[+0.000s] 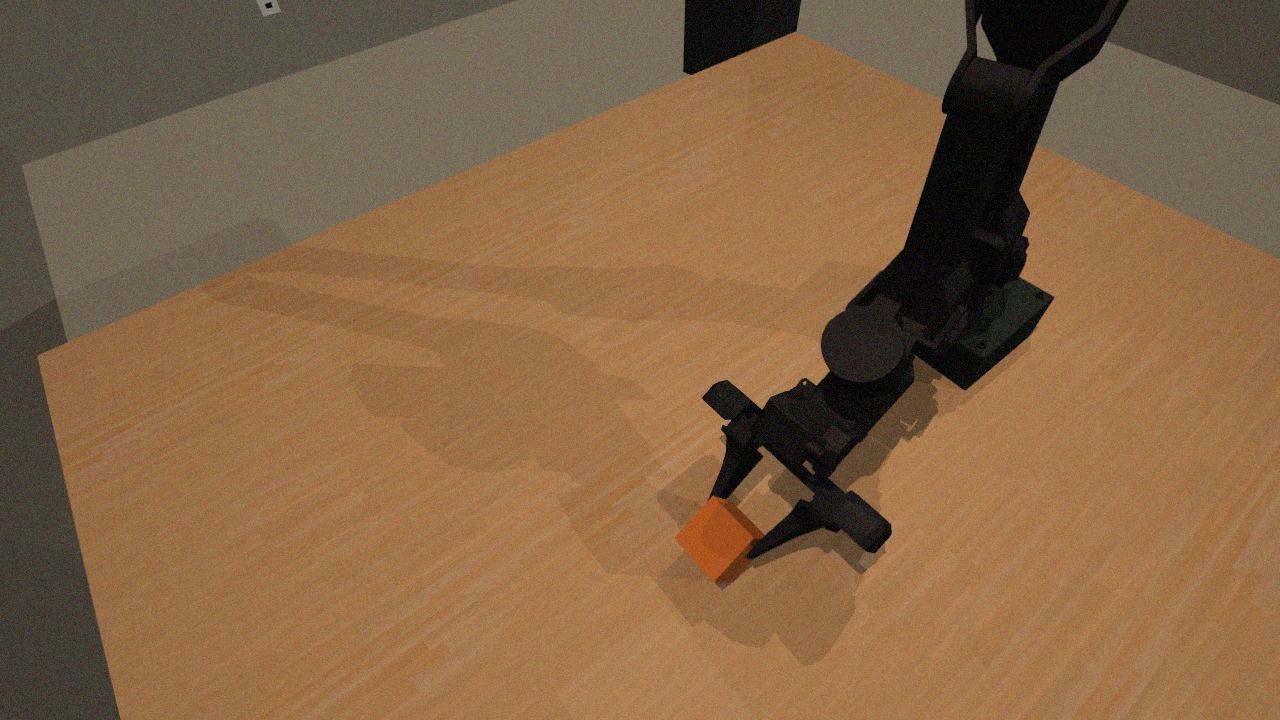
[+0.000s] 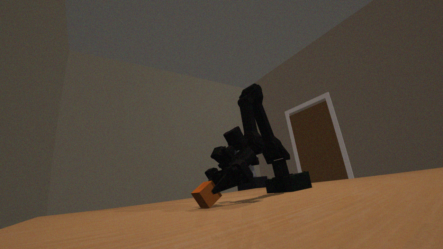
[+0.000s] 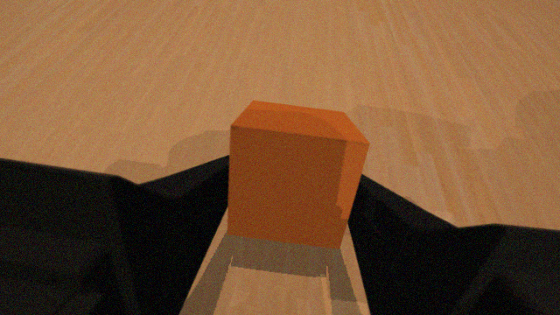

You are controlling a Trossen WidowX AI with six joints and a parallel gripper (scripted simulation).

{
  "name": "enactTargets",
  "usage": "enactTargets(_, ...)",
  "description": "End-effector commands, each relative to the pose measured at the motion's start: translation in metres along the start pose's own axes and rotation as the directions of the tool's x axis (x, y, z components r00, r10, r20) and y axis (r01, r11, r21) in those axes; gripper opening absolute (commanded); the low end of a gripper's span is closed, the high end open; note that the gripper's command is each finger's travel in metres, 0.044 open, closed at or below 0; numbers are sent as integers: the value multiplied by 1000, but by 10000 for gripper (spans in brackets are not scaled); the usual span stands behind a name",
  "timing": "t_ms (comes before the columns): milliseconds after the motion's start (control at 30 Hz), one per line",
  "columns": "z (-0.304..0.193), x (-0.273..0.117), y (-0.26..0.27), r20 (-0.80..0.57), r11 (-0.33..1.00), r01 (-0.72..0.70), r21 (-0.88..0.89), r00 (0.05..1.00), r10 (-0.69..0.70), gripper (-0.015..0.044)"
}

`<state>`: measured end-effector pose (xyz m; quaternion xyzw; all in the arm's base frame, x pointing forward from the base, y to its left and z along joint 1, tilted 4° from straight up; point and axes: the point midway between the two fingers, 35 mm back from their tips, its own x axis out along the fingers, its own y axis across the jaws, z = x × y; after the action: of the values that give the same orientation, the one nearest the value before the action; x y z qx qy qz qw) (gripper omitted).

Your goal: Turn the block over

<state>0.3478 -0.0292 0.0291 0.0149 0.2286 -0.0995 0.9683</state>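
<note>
The orange block (image 1: pixel 714 539) (image 2: pixel 205 195) (image 3: pixel 286 188) is held tilted, with a lower edge close to the table (image 1: pixel 268 501) (image 2: pixel 124 229) (image 3: pixel 280 48). I cannot tell for certain whether that edge touches. My gripper (image 1: pixel 735 528) (image 2: pixel 212 186) (image 3: pixel 291 171) is shut on the block, one finger on each of two opposite sides, and slopes down and outward from the arm. No mark shows on the block faces in view, so the marked side is hidden or too dark to tell.
The arm's dark base (image 1: pixel 984 335) (image 2: pixel 289 182) stands on the table behind the gripper. A dark upright object (image 1: pixel 741 34) is at the table's far edge. Another dark base (image 2: pixel 252 183) is partly hidden behind the arm. The table's left edge (image 1: pixel 78 537) shows in the top view.
</note>
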Motion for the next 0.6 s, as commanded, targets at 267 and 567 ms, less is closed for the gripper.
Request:
enactTargets(267, 1, -5, -1, 58, 1000, 6, -4, 998, -6, 0)
enactTargets(567, 1, -5, -1, 58, 1000, 6, -4, 998, -6, 0)
